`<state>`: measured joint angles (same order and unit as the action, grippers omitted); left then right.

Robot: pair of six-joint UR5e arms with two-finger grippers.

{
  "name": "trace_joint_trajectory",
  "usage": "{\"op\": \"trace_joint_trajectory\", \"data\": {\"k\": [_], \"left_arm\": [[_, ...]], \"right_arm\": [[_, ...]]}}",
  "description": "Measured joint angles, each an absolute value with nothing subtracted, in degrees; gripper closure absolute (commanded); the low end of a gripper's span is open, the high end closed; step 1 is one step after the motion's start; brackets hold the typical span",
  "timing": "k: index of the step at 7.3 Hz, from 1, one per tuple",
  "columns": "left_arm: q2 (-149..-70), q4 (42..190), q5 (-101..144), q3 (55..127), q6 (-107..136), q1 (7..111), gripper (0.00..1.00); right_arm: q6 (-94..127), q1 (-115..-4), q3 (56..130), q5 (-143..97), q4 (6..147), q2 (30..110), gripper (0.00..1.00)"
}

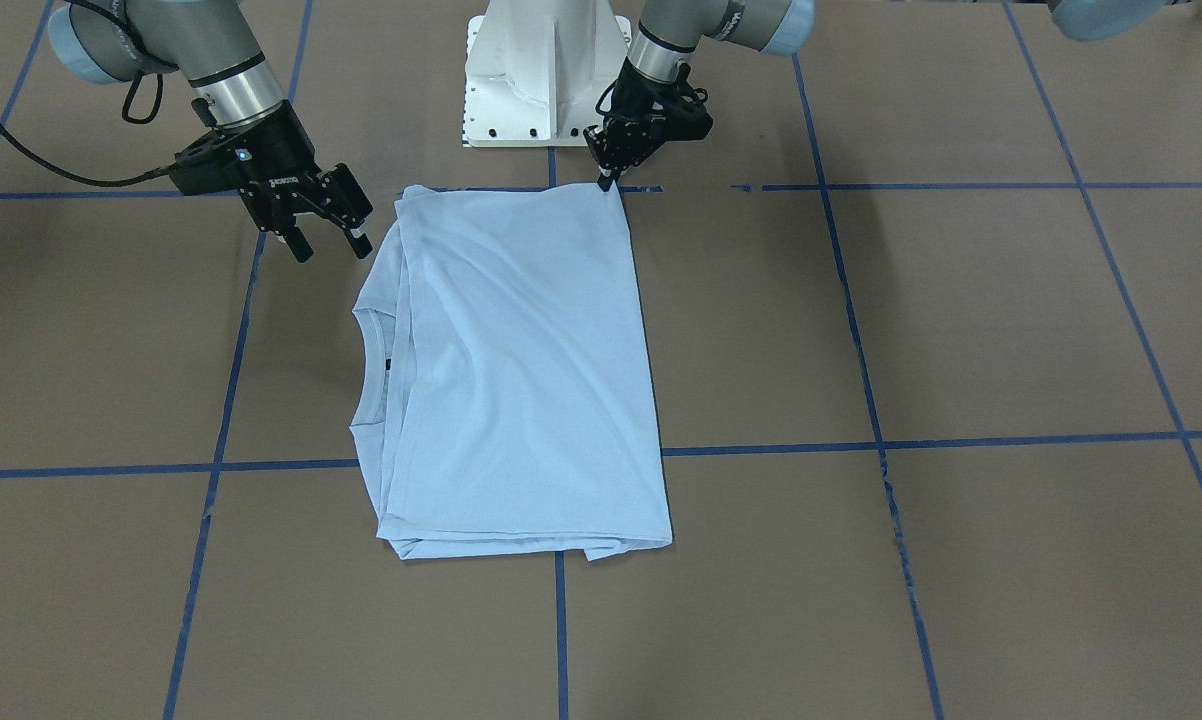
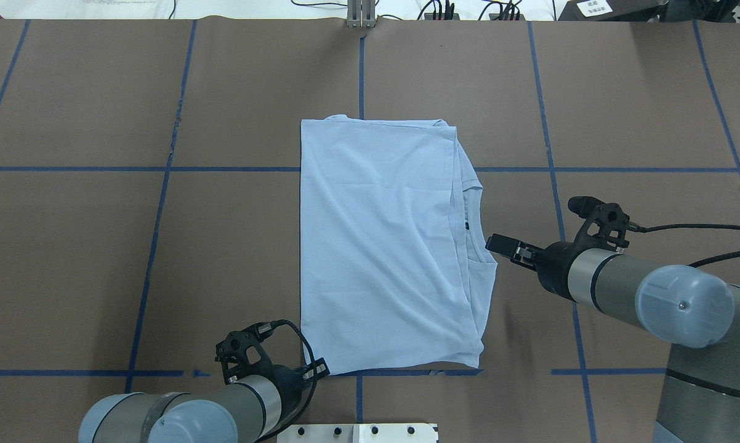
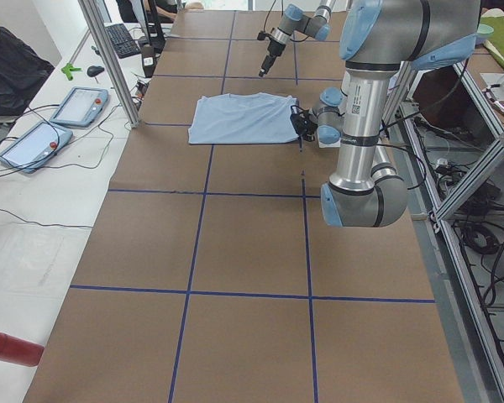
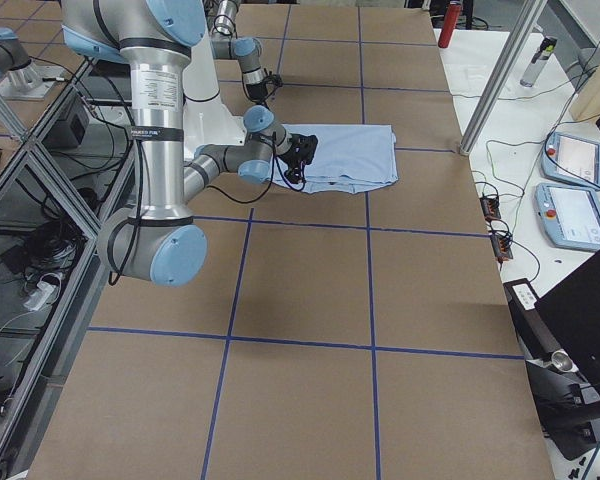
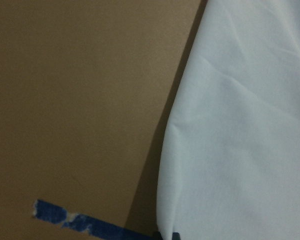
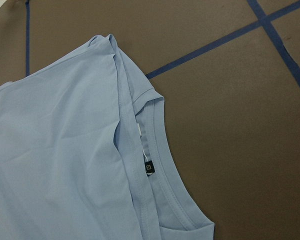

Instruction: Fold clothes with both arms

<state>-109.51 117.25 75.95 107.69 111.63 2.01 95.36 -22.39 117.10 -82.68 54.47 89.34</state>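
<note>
The light blue T-shirt [image 1: 521,370] lies folded into a rectangle on the brown table, with its collar [image 6: 165,165] and dark neck label [image 6: 148,167] at the robot's right side. It also shows in the overhead view [image 2: 382,246]. My left gripper [image 1: 609,183] is low at the shirt's near-left hem corner with its fingers together on that corner; it also shows in the overhead view [image 2: 321,369]. The left wrist view shows the fingertips on the shirt's edge [image 5: 240,125], with table and blue tape beside it. My right gripper [image 1: 333,245] is open and empty, hovering just beside the collar [image 2: 493,243]. The chest print is hidden.
The white pedestal base [image 1: 546,70] stands just behind the shirt's near edge. Blue tape lines [image 1: 861,380] grid the table. Control tablets [image 3: 76,105] and a seated person [image 3: 8,67] are past the far edge; a red bottle [image 3: 8,347] lies at the left end.
</note>
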Motion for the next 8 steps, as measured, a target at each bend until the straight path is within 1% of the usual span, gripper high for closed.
{"op": "trace_joint_trajectory", "data": {"k": [2,3,4,6,8], "left_arm": [[-109.6,117.2,75.9,107.7,111.6,2.0,1.0],[-109.6,117.2,75.9,107.8,111.6,2.1,1.0],[-109.6,117.3,76.0,107.8,111.6,2.1,1.0],[-109.6,117.3,76.0,107.8,111.6,2.1,1.0],[-109.6,117.3,76.0,107.8,111.6,2.0,1.0]], "right_arm": [[99.1,-20.9,117.2,-81.1,64.1,85.8,0.02],[102.4,-18.5,117.1,-79.0,71.1,82.1,0.05],[106.1,-15.7,116.6,-77.2,77.9,78.0,0.12],[112.8,-11.8,116.0,-76.1,88.3,73.1,0.12],[115.6,-8.9,115.6,-74.4,92.8,72.6,0.12]]}}
